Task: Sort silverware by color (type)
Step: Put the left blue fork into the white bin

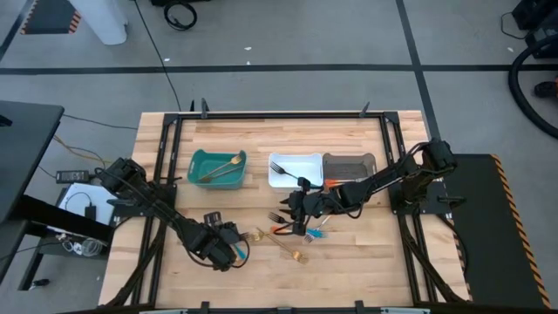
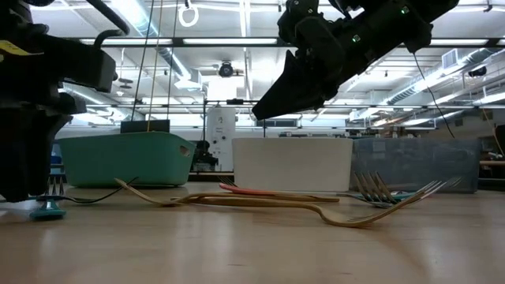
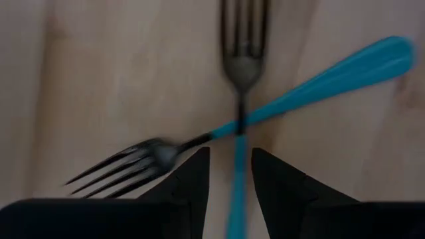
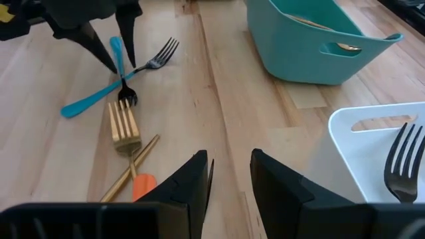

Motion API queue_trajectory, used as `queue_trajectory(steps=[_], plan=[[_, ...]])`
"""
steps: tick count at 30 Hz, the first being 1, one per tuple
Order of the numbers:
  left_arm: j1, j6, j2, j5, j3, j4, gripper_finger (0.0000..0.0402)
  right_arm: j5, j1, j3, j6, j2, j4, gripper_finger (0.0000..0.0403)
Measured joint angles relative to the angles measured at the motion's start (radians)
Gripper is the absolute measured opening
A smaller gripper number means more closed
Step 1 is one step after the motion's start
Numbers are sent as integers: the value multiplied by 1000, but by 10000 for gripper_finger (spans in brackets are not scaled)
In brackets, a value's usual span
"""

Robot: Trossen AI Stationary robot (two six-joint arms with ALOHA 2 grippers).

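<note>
Blue-handled forks [image 3: 312, 86] crossed | left gripper [image 3: 229, 176] jaws straddle them — open

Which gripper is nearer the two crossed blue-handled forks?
Left. The left gripper hangs right over the crossed blue-handled forks, straddling one handle; the right gripper is farther off, near the white bin.

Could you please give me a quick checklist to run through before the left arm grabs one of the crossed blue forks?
1. Left gripper open: ok.
2. Fingers straddle one blue handle: ok.
3. Target lies free: not ok, two blue forks cross.
4. Right gripper apart from them, open and empty: ok.
5. Teal bin has room: ok, it holds only gold pieces.
6. Which bin takes blue: cannot tell.
</note>
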State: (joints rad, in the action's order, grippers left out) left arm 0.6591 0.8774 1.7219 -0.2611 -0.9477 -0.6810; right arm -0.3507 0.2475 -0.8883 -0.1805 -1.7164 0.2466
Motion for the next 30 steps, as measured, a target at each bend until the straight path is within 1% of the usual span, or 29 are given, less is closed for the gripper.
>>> queue_trajectory(steps=[3, 9, 11, 14, 19, 21, 26, 30], plan=[[0, 5, -8, 23, 49, 84, 121, -2, 3, 0, 3, 0, 0, 121], [-15, 6, -10, 37, 61, 86, 120, -4, 3, 0, 4, 0, 1, 121], [-17, -4, -14, 42, 62, 89, 113, -5, 3, 0, 4, 0, 5, 121], [-26, -7, -14, 53, 62, 83, 87, -5, 3, 0, 4, 0, 5, 121], [-29, -11, -13, 52, 62, 80, 24, -21, 3, 0, 11, 0, 6, 121], [-32, -10, -13, 52, 62, 79, 12, -23, 3, 0, 17, 0, 6, 121], [-38, -10, -40, 63, 65, 79, 17, -23, 5, 0, 17, 0, 5, 121], [-59, -18, -98, 115, 70, 30, 15, -23, 7, 0, 17, 0, 6, 121]])
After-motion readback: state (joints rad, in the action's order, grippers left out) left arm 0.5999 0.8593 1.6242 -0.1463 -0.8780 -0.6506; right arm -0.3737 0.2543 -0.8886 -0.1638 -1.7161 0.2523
